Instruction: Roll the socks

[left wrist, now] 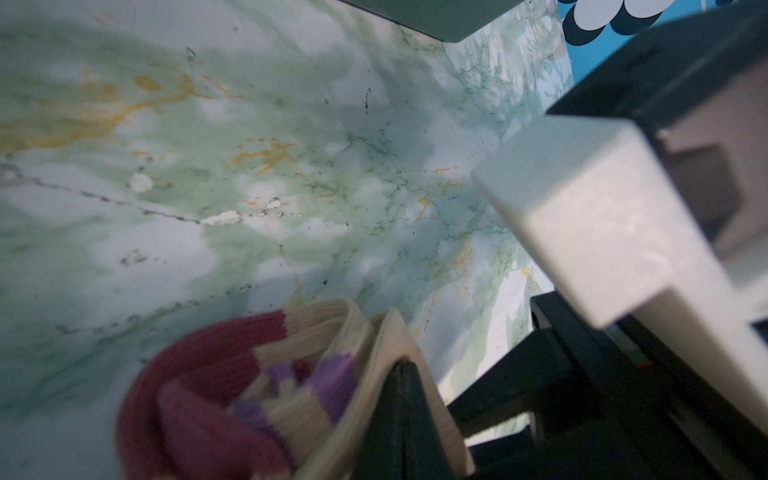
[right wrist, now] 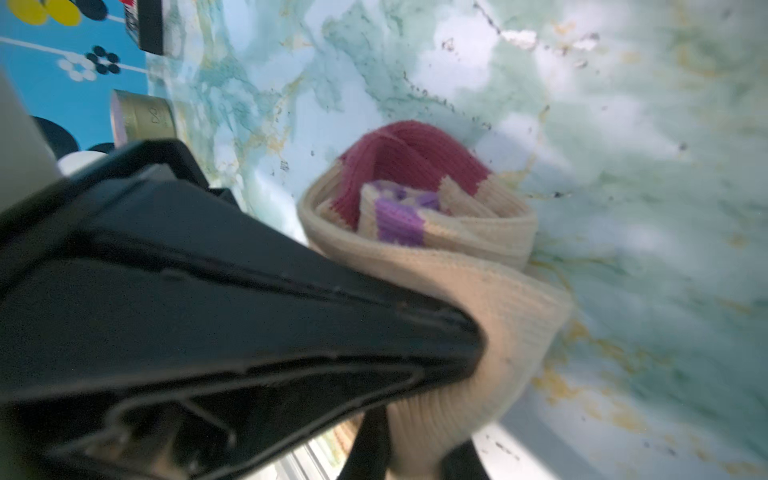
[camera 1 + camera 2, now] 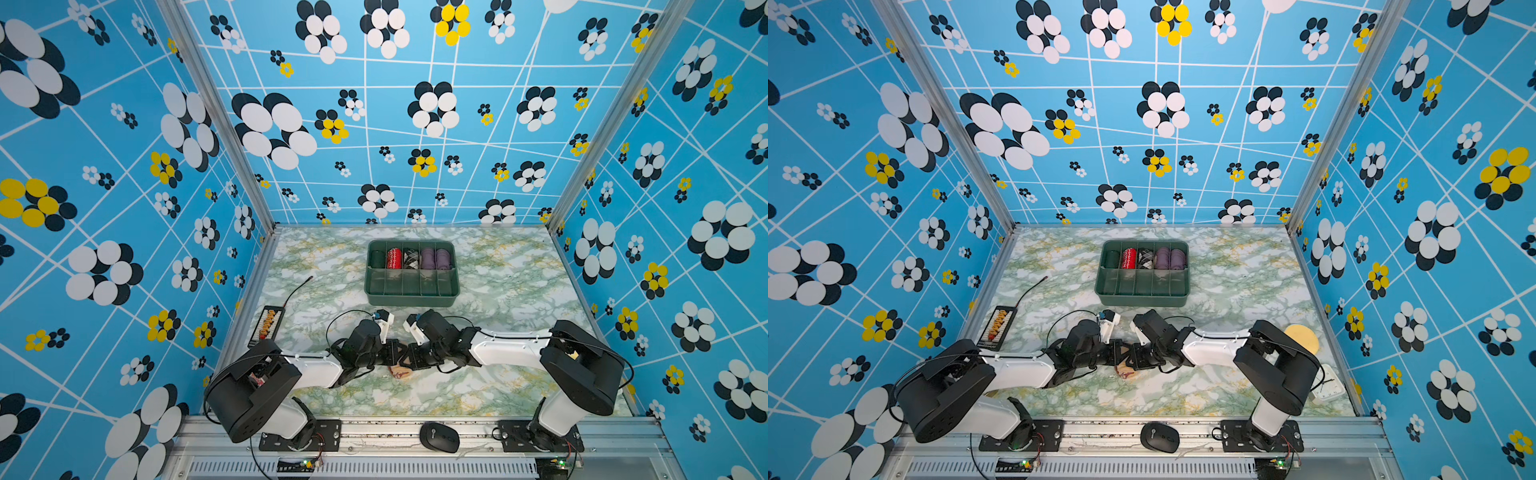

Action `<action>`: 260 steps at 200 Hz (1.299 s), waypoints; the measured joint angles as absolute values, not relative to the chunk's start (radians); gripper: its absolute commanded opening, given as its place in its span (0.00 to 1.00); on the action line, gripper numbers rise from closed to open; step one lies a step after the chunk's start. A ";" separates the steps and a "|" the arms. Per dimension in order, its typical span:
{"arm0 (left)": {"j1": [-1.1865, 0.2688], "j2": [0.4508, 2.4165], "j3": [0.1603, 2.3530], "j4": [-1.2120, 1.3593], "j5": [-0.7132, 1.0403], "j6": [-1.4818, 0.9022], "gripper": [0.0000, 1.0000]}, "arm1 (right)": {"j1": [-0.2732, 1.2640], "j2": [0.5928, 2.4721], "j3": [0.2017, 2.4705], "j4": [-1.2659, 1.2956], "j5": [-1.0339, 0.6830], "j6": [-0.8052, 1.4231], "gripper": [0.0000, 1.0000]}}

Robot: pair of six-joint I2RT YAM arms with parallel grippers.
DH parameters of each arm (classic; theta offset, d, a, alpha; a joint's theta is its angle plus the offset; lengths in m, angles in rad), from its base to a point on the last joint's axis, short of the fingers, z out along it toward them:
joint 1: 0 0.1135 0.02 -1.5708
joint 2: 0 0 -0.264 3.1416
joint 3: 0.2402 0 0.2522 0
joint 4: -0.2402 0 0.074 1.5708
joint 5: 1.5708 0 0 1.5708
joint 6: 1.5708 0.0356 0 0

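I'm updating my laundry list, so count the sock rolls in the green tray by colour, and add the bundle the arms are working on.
Dark green roll: 1
Red roll with white pattern: 1
Black-and-white roll: 1
Purple rolls: 2
Tan socks, one bundle: 1
Total: 6

From where my left gripper (image 3: 397, 354) and right gripper (image 3: 411, 358) meet nose to nose at the socks (image 3: 400, 370), each bars the other's way across. At twelve o'clock the green tray (image 3: 411, 298) stands near, with only a narrow strip of table (image 3: 511, 291) between. At ten, a black bead frame (image 3: 268, 326) hugs the edge. At three, a yellow disc (image 3: 1304, 337). Six o'clock is open marble.
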State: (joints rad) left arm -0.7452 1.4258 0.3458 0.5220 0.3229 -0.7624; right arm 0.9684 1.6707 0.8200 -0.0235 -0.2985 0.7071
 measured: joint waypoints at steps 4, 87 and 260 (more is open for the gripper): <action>-0.745 1.418 0.348 0.509 0.321 -0.762 0.00 | 0.977 1.671 0.833 -0.046 -0.278 0.698 0.00; -0.741 1.316 0.363 0.342 0.318 -0.754 0.00 | 1.089 1.703 1.001 -0.331 -0.035 0.610 0.00; -0.739 1.346 0.348 0.368 0.324 -0.732 0.00 | 1.019 1.663 0.897 -0.201 -0.151 0.640 0.52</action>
